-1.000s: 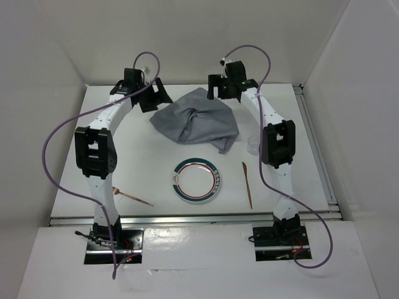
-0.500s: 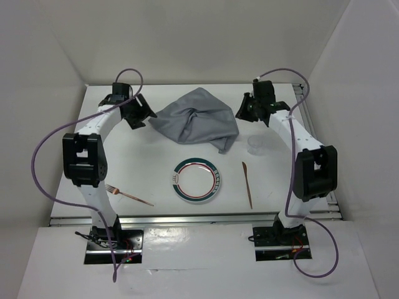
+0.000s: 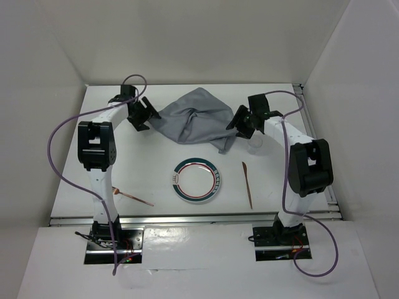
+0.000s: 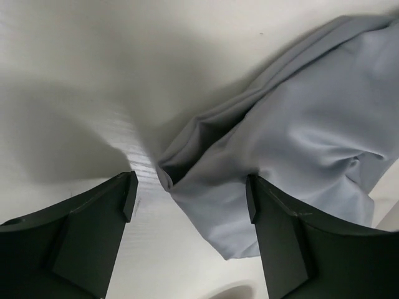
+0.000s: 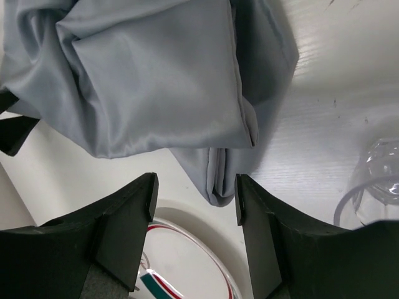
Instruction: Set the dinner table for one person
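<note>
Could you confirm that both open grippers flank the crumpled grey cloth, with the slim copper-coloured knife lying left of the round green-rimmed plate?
Not quite: the top external view shows the slim copper-coloured knife lying right of the round green-rimmed plate; the rest holds.

cloth (image 3: 198, 117) grey | plate (image 3: 196, 181) white, green-red rim | dinner table (image 3: 140, 165) white | knife (image 3: 247, 184) brown

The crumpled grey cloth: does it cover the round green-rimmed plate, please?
No, the crumpled grey cloth lies beyond the fully visible green-rimmed plate.

Robotics lab test cell, plain white panels (image 3: 199, 43) boxing a white tabletop (image 3: 146, 167), bolted arm bases (image 3: 112, 240)
</note>
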Available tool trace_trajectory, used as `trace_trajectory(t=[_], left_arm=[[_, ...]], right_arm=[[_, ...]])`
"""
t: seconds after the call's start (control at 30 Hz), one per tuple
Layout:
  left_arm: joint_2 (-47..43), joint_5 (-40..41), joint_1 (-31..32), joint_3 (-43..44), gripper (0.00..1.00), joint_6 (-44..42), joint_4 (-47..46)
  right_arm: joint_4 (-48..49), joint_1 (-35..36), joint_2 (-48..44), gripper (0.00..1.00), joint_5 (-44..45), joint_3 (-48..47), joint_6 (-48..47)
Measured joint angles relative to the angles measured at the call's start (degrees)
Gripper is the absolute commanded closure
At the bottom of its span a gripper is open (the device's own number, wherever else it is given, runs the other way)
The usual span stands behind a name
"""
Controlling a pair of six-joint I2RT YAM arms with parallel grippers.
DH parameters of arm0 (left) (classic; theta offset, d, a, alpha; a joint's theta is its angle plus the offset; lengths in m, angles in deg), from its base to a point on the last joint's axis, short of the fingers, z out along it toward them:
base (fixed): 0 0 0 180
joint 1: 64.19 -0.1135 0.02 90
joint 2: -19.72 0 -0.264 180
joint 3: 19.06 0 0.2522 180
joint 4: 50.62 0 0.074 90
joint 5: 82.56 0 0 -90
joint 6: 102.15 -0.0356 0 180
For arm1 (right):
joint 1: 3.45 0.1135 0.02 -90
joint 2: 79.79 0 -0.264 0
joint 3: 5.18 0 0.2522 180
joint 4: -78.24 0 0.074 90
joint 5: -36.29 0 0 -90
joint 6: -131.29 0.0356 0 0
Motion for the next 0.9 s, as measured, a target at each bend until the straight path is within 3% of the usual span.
trace_trajectory(t=[0.1, 0.23, 0.37, 0.43, 0.5, 0.53, 0.77, 0.87, 0.9], left_arm=[[1.22, -0.46, -0.31, 0.52, 0.17, 0.28, -0.11], [2.19, -0.02, -0.46, 1.49, 0.32, 0.48, -0.17], [2.82, 0.28, -0.46, 1.81, 0.52, 0.52, -0.28], [3.13, 0.42, -0.46, 1.84, 0.74, 0.9, -0.28], [3.26, 0.46, -0.46, 1.86, 0.86, 1.11, -0.15], [3.28, 0.48, -0.46, 2.05, 0.97, 1.29, 0.11], [3.32, -0.02, -0.46, 4.35, 1.0, 1.4, 0.59], [3.32, -0.44, -0.55, 4.35, 1.0, 1.4, 0.66], [3.32, -0.74, -0.59, 4.35, 1.0, 1.4, 0.66]], right_arm=[[0.46, 0.02, 1.88, 0.36, -0.13, 0.33, 1.75], [0.44, 0.11, 3.28, 0.3, 0.2, 0.72, 3.39], [0.46, 0.42, 3.32, 0.3, 1.03, 0.79, 4.42], [0.44, 0.7, 3.32, 0.3, 1.79, 0.79, 4.72], [0.46, 0.94, 3.34, 0.3, 2.23, 0.79, 4.98], [0.44, 1.09, 3.39, 0.3, 2.32, 0.74, 5.09], [0.72, 1.64, 5.84, 0.39, 4.09, 0.42, 6.01], [0.74, 1.64, 7.13, 0.5, 4.63, 0.04, 6.19], [0.74, 1.64, 7.67, 0.63, 4.74, -0.35, 6.14]])
